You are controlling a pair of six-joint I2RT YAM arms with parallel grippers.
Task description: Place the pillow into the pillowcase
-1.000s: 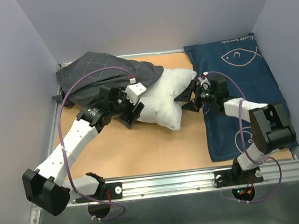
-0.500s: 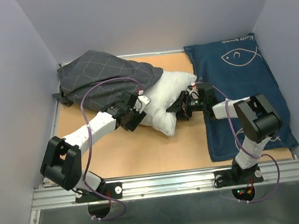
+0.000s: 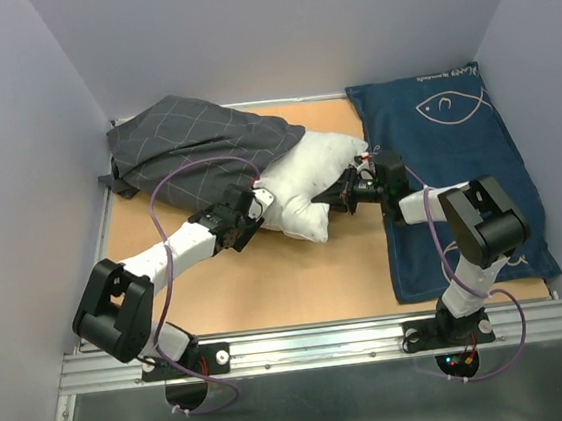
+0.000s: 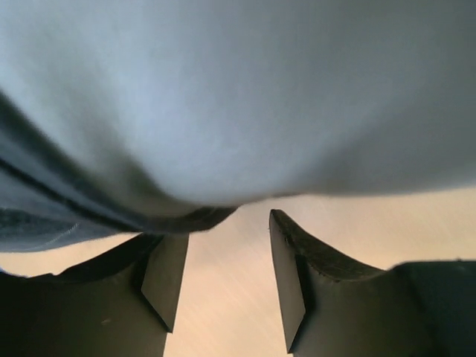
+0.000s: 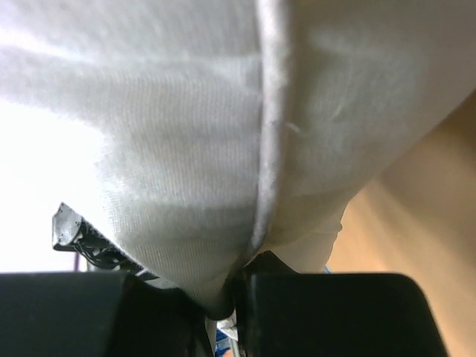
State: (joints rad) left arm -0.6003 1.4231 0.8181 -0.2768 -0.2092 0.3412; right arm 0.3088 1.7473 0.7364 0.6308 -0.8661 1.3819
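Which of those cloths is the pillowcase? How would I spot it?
Look at the table's far left corner. The pillowcase lies there, covering one end of the white pillow. It is dark grey with thin light grid lines, unlike the navy fish-printed cloth on the right.

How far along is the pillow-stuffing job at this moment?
Done: the pillow's left end sits inside the mouth of the pillowcase. In hand: the right gripper pinches the pillow's bare right end, and the left gripper is open at the pillowcase hem on the near side. Left: a large part of the pillow is uncovered.
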